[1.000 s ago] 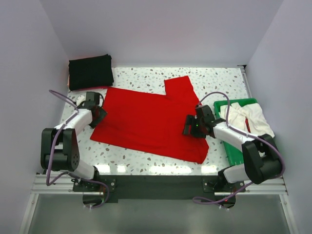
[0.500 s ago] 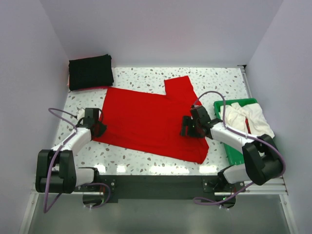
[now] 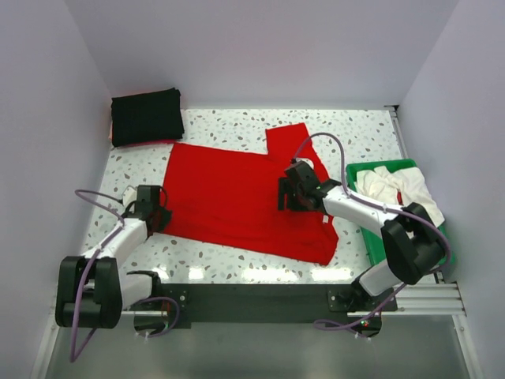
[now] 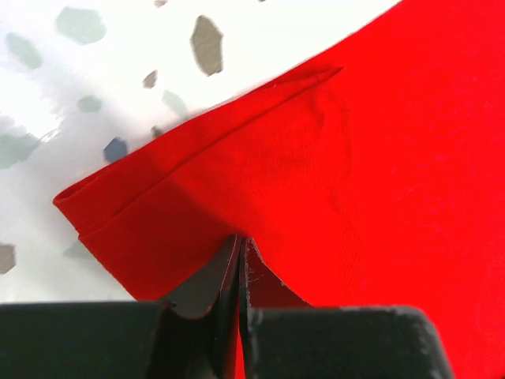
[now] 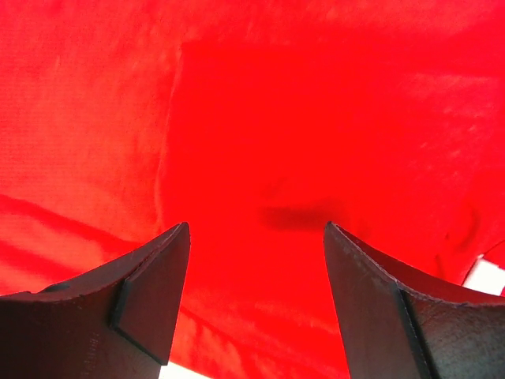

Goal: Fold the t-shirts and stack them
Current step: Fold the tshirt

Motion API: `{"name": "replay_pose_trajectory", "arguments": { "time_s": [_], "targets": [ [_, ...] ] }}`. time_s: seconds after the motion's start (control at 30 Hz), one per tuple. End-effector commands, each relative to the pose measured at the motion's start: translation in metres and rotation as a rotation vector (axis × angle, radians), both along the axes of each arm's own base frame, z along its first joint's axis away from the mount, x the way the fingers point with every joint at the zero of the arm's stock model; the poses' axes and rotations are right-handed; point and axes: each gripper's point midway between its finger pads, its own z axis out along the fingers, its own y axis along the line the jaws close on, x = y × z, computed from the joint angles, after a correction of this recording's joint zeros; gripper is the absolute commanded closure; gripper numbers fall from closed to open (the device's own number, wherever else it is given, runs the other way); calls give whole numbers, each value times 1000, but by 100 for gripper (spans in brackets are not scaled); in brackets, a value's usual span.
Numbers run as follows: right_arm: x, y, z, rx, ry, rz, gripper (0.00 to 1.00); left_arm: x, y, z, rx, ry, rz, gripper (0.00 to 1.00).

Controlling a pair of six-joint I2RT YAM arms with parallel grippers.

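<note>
Nearest you, your left pincer is pinched flat on the near-left hem corner of the red t-shirt, with the cloth caught between its closed fingers. Your right pincer hangs wide open over the shirt's right side, close above the cloth and holding nothing.

The red t-shirt lies spread across the middle of the bench. It is mostly flat, with one sleeve sticking out toward the far side, and it is already folded in half lengthwise. Judging by that, you are partway through folding this one: one corner is gripped, and the second grip is yet to be made.

Off to the right, the whitish t-shirt sits crumpled in the green tray, unfolded and untouched.

At the far-left corner, the black t-shirt lies as a neat folded square. It looks finished and already lies on top of another folded shirt, whose reddish edge shows beneath it. So at least two shirts are done, one is partly folded, and one is waiting.
</note>
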Motion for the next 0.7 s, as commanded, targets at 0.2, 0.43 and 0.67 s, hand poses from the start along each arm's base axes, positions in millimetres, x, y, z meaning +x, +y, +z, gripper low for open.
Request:
{"name": "replay_pose_trajectory", "arguments": {
  "time_s": [0.2,0.43,0.67],
  "targets": [
    [32,-8,17,-83,-70,-89,28,-44,11,-10,46,102,34,92],
    [15,1,2,-38,-9,-49,28,-56,8,-12,22,92,42,92],
    [-25,0,-24,-30,53,-33,28,-68,2,-24,-21,82,55,89]
  ]
}}
